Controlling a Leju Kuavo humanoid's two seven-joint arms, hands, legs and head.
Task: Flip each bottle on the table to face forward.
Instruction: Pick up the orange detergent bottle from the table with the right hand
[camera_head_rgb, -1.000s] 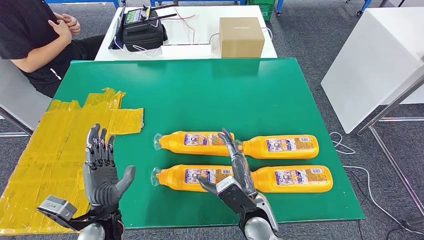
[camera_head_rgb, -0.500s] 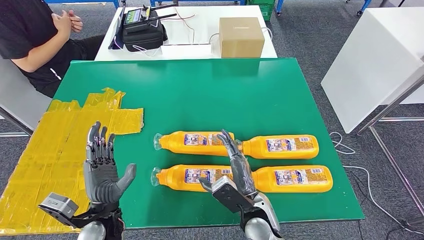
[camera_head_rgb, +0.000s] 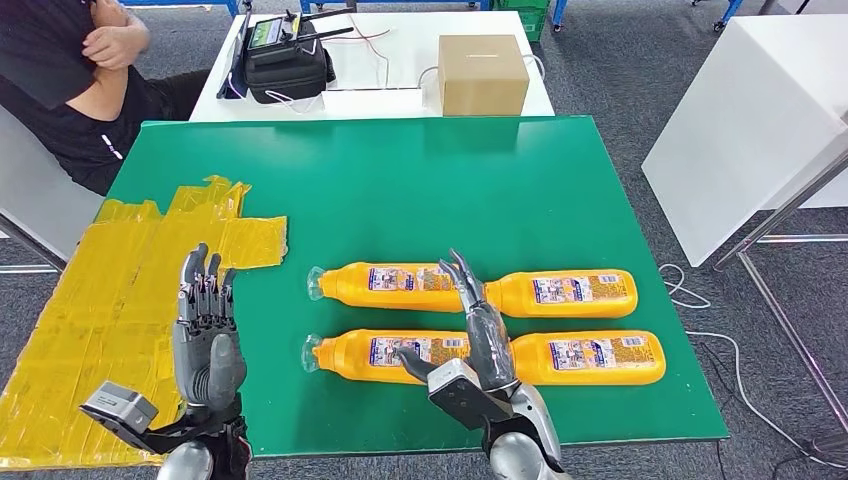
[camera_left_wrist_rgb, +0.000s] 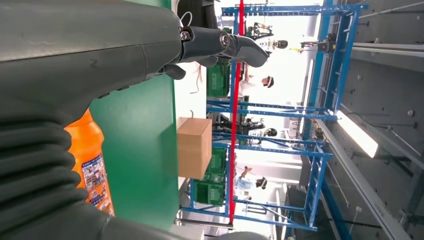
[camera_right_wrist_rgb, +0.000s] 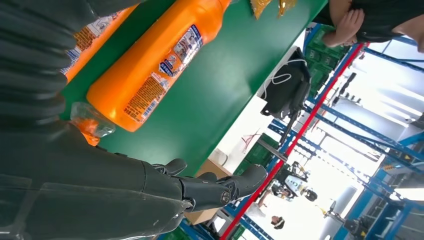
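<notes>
Four orange bottles lie on their sides on the green table (camera_head_rgb: 420, 170), in two rows of two. The far left bottle (camera_head_rgb: 385, 285) and the far right bottle (camera_head_rgb: 565, 292) make the far row. The near left bottle (camera_head_rgb: 385, 352) and the near right bottle (camera_head_rgb: 590, 358) make the near row. All four show their labels on top, and their caps point left.

The right hand (camera_head_rgb: 478, 340) reaches out flat over the middle of the group, where the four bottles come close together. Its fingers (camera_head_rgb: 462, 275) are straight and a little apart, and it holds nothing. I cannot tell if it touches a bottle.

The left hand (camera_head_rgb: 205, 335) stands up at the near left, over the edge of the yellow tape patch (camera_head_rgb: 120, 290). Its fingers are straight and close together, and it holds nothing.

A brown box (camera_head_rgb: 483, 73) and a black bag (camera_head_rgb: 285, 60) sit on a white table (camera_head_rgb: 385, 70) at the far side. A person (camera_head_rgb: 70, 80) sits at the far left with arms folded.
</notes>
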